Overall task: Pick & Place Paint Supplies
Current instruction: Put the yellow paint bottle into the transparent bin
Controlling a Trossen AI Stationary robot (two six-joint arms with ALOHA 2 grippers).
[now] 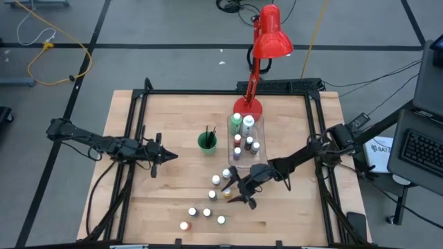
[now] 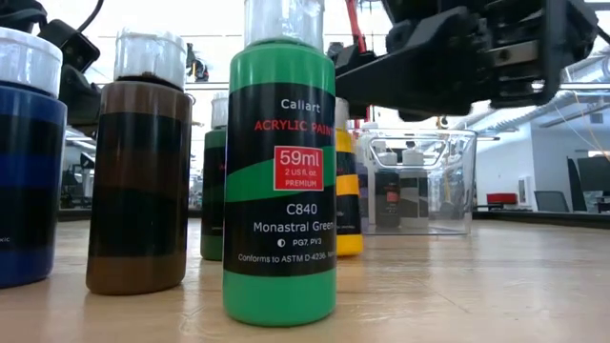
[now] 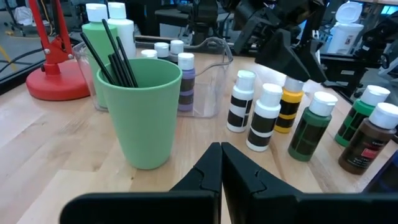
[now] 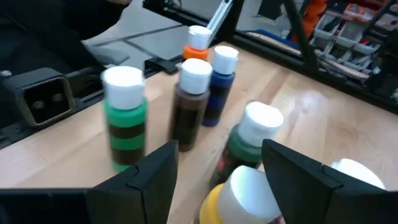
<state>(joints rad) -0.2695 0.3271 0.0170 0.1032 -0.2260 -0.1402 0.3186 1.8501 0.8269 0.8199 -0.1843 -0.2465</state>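
Observation:
Several white-capped paint bottles (image 1: 217,180) stand upright on the wooden table. My right gripper (image 4: 219,155) is open at cap height among them. Its fingers stand either side of the yellow bottle's white cap (image 4: 245,190), with the yellow bottle (image 3: 288,111) below. I see no touch. A dark green bottle (image 4: 252,140) stands just beyond. Thin dark brushes (image 3: 115,56) stand in the green cup (image 1: 207,142). More bottles stand in the clear bin (image 1: 255,123). My left gripper (image 1: 166,155) waits shut at the table's left, pointing at the cup.
A red desk lamp (image 1: 266,41) stands with its base (image 3: 56,81) at the far edge, right behind the bin. A green bottle (image 2: 278,181), a brown one (image 2: 143,181) and a blue one (image 2: 29,181) stand near the front edge. Bare wood lies at front left.

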